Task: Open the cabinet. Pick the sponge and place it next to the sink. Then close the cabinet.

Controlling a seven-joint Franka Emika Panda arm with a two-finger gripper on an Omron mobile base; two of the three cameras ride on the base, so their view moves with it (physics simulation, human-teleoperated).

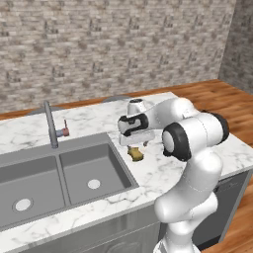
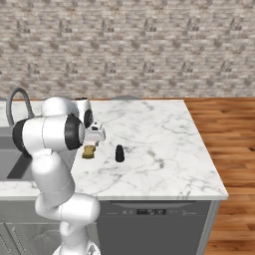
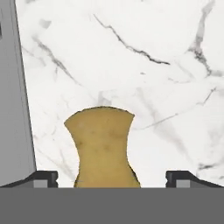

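Directly under the hand, the sponge lies on the white marble counter, just beside the right rim of the sink, with the gripper poised right above it. Its fingers are spread wide, one on each side of the sponge and clear of it. A small dark shaker stands nearby on the counter to the sponge's right.

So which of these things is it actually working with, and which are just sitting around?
Part of the job:
- sponge, between the claw tips
- sink, its edge beside the sponge

Just lying about:
- faucet
- small dark bottle-like thing on the marble counter
- dishwasher below
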